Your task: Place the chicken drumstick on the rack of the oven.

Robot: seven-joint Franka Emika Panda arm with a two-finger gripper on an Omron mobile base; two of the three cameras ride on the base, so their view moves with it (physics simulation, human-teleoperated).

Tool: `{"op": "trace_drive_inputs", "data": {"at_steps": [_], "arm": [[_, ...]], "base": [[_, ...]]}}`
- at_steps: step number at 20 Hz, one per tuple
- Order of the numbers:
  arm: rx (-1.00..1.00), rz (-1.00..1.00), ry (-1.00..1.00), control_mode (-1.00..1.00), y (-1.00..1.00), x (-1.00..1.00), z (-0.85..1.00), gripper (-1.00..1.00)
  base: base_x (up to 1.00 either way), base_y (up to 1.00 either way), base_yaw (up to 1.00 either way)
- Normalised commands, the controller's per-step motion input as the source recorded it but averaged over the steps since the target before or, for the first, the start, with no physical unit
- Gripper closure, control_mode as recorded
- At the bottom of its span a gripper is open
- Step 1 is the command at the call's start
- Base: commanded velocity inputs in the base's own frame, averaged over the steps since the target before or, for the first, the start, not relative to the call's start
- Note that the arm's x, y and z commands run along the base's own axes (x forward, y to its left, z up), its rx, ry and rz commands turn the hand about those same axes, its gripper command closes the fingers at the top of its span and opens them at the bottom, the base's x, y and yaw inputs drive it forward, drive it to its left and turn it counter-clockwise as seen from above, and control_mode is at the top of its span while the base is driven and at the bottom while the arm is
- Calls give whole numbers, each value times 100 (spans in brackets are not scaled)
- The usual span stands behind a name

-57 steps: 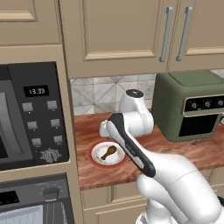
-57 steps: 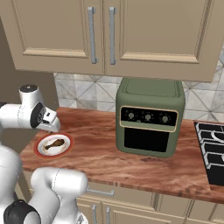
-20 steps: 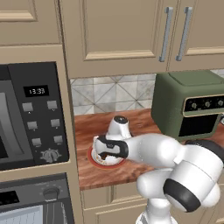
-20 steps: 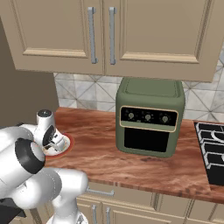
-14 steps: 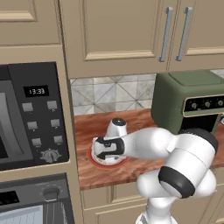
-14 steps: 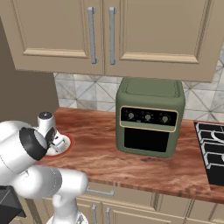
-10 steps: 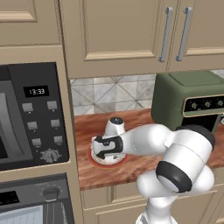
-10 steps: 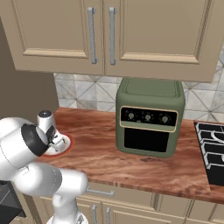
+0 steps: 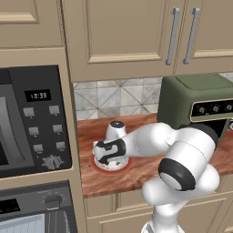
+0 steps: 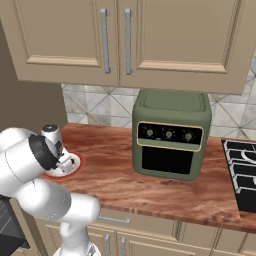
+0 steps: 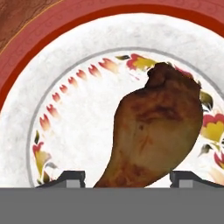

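The chicken drumstick [image 11: 153,131] lies browned on a red-rimmed white plate [image 11: 78,78], thick end away from the hand. My gripper [image 11: 131,179] is down over it, one fingertip [image 11: 74,177] on each side of the narrowing end, jaws open and close to the meat. From the base cameras the hand [image 9: 110,154] covers the plate [image 9: 96,164] on the wooden counter, also seen as the hand [image 10: 62,161] over the plate [image 10: 76,167]. The dark oven [image 9: 41,205] sits low at the left, its door open, the pale rack [image 9: 22,225] showing inside.
A black keypad microwave [image 9: 32,118] is built in above the oven, just left of the plate. A green countertop oven [image 10: 170,135] stands on the counter to the right. A black stove grate [image 10: 242,172] lies at the far right. Cabinets hang overhead.
The hand has settled a little lower onto the plate and the elbow has swung in closer. The plate and drumstick have stayed put.
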Motion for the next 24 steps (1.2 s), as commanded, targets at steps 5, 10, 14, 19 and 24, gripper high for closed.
{"op": "trace_drive_inputs", "data": {"at_steps": [5,10,14,19,24], "arm": [[0,-3,0,-100,2,0,-26,100],[0,0,0,-100,0,0,-3,100],[0,0,0,-100,3,0,0,100],[0,0,0,-100,1,0,4,100],[0,0,0,-100,-7,-40,40,100]], "base": [[0,0,0],[0,0,0],[0,0,0],[0,0,0],[0,0,0]]}}
